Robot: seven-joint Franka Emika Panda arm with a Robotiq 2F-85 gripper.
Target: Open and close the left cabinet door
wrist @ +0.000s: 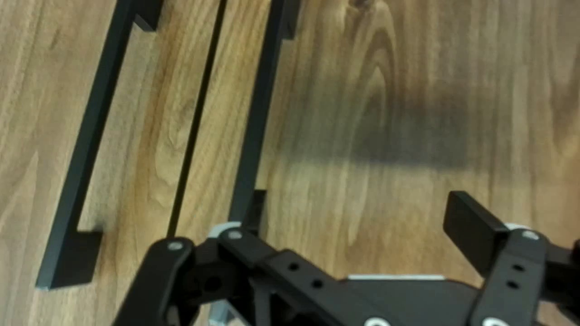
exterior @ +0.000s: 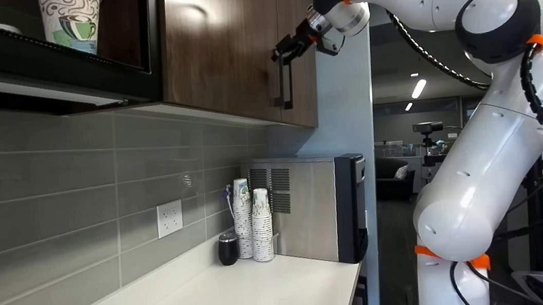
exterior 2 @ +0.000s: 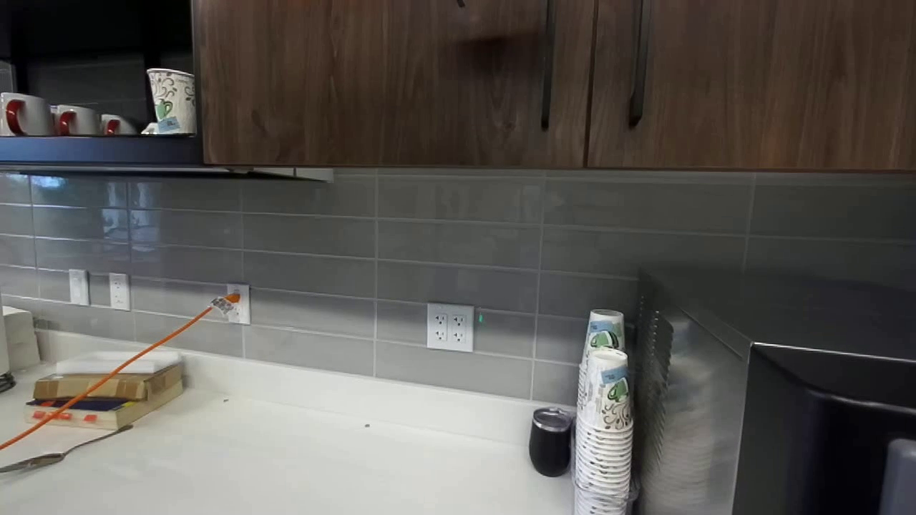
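The left cabinet door (exterior: pixel 221 39) is a dark-brown wood-grain upper panel, shut flush with the right door; it also shows in an exterior view (exterior 2: pixel 358 93). Its black bar handle (exterior 2: pixel 548 71) is near the seam and shows in the wrist view (wrist: pixel 258 113), which seems upside down. My gripper (exterior: pixel 278 56) is at the handles, hiding their upper part. In the wrist view my gripper (wrist: pixel 358 203) is open, with only door face between the fingers. One finger overlaps the left door's handle; I cannot tell whether it touches. My gripper's shadow falls on the left door.
The right cabinet door (exterior 2: pixel 758 86) has its own bar handle (wrist: pixel 90 145) close beside. A black-framed shelf (exterior 2: pixel 100 150) with mugs and a patterned cup adjoins. Below, a steel appliance (exterior: pixel 304 205), stacked paper cups (exterior: pixel 261 226) and a black tumbler (exterior: pixel 228 249) stand on the white counter (exterior: pixel 248 300).
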